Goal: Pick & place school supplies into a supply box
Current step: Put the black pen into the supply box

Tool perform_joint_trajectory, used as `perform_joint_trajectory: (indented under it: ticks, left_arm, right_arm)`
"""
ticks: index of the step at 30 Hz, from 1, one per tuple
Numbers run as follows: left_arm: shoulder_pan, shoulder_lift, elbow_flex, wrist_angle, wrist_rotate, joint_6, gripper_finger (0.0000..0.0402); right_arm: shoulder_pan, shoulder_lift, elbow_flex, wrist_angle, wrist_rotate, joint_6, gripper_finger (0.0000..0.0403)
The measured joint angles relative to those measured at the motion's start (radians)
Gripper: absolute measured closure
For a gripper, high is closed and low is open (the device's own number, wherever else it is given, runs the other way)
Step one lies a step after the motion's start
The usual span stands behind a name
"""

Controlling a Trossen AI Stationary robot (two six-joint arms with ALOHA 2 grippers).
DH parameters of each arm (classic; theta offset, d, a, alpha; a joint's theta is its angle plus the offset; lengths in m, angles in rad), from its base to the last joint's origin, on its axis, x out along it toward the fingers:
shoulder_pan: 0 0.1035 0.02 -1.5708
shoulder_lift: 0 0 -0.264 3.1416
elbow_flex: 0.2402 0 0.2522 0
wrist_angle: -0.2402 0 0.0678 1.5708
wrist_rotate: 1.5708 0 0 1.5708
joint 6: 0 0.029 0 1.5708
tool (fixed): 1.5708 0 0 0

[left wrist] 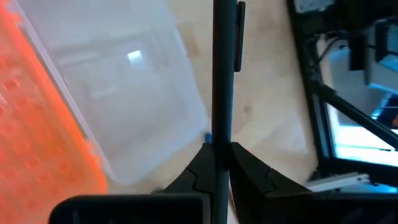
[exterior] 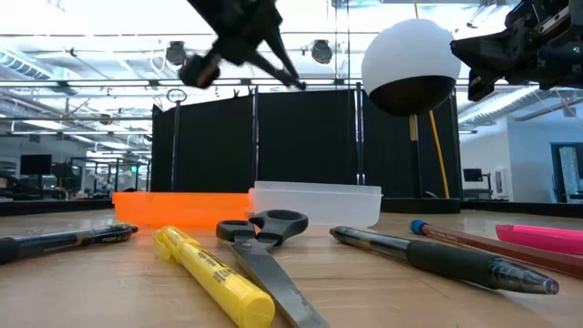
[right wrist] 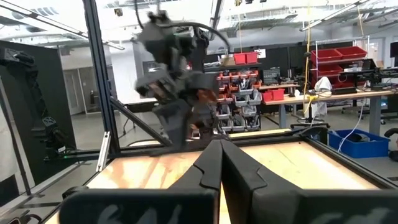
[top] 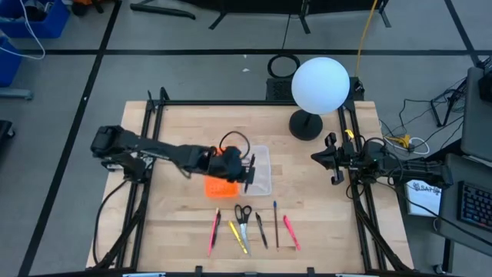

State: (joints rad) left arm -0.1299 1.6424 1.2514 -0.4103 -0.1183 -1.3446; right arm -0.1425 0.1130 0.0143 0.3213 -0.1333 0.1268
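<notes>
Printed writing on some things I see. My left gripper [left wrist: 219,158] is clamped on a black pen [left wrist: 222,74], held above the supply box [top: 261,171], which looks empty. Orange perforated piece [top: 218,187] touches it. On the table [top: 323,223]: one pair of scissors [top: 243,216] and six pens/pencils in a row. Right gripper [right wrist: 219,163] is pressed together, parked at the right edge.

Wooden table [top: 184,223] carries: clear supply box [top: 262,171] near centre, touching orange perforated tray [top: 219,187] at its 8 o'clock; white globe lamp [top: 309,123] at 1 o'clock; at 6 o'clock, a row of pens [top: 214,231], yellow highlighter [top: 237,237], scissors [top: 243,216], pink marker [top: 290,230].
</notes>
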Motion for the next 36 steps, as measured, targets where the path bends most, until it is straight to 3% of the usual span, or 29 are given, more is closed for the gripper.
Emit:
perform_joint_trajectory:
  ticks: [7, 18, 36]
  left_arm:
    - [0.088, 0.084, 0.0, 0.053, 0.089, 0.029, 0.0371]
    - [0.137, 0.236, 0.001, 0.132, 0.162, 0.077, 0.0371]
    - [0.165, 0.318, 0.001, 0.124, 0.18, 0.074, 0.037]
  right_arm:
    - [0.0, 0.002, 0.0, -0.002, 0.0, 0.0, 0.0403]
    - [0.0, 0.002, 0.0, 0.0, 0.001, 0.0, 0.0403]
    - [0.0, 0.002, 0.0, 0.003, 0.001, -0.007, 0.0403]
